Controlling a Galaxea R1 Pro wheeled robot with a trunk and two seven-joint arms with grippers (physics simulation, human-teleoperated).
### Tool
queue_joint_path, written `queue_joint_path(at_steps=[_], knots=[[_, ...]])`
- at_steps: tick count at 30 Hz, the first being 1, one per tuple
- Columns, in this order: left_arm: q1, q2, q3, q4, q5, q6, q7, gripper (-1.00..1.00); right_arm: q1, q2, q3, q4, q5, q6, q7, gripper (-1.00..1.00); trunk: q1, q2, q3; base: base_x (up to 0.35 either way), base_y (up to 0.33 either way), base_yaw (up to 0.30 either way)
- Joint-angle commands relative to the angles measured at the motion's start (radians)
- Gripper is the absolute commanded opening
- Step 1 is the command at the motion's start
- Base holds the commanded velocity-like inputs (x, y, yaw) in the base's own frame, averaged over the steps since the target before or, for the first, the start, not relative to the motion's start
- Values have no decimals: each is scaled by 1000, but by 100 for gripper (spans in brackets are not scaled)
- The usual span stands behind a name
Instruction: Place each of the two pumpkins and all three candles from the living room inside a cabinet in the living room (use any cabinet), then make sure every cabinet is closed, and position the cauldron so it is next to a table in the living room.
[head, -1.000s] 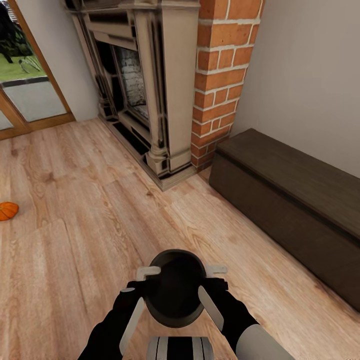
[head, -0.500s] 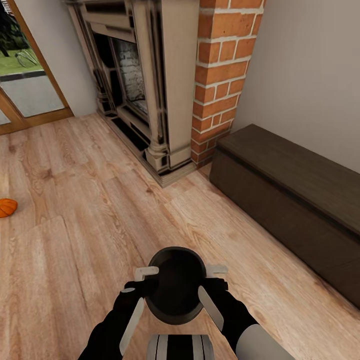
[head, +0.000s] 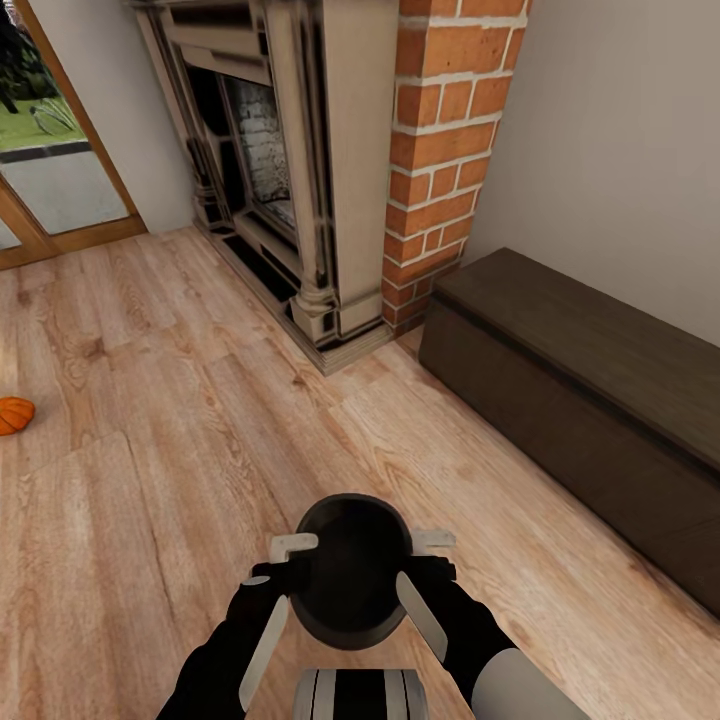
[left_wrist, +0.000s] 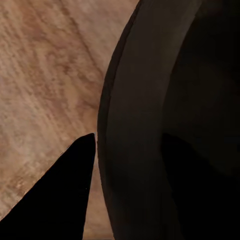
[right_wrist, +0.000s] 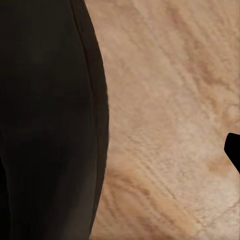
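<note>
With the right pincer wide open around the rim, only the left pincer (head: 283, 560) clamps the black cauldron (head: 352, 570) above the wood floor (head: 180, 470). Farther left lies a pumpkin (head: 14, 413); farther right, the closed cabinet (head: 590, 400) adjoins the fireplace (head: 290, 170).

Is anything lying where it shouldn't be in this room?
Yes. A small orange pumpkin lies alone on the wooden floor, far from the dark cabinet. Pumpkins don't usually sit on floors.
</note>
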Motion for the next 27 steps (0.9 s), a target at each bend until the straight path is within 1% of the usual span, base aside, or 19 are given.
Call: queue_joint_path(at_steps=[1, 6, 7, 27], knots=[[0, 0, -1, -1, -2, 6, 10, -100, -1, 0, 2, -1, -7, 3, -8, 100, 0, 0, -1, 0, 0, 0], [0, 0, 0, -1, -2, 8, 9, -100, -1, 0, 5, -1, -7, 3, -8, 100, 0, 0, -1, 0, 0, 0], [0, 0, -1, -1, -2, 8, 8, -100, -1, 0, 5, -1, -7, 3, -8, -100, 0, 0, -1, 0, 0, 0], [0, 0, 0, -2, -2, 12, 6, -100, -1, 0, 6, -1, -7, 3, -7, -100, 0, 0, -1, 0, 0, 0]])
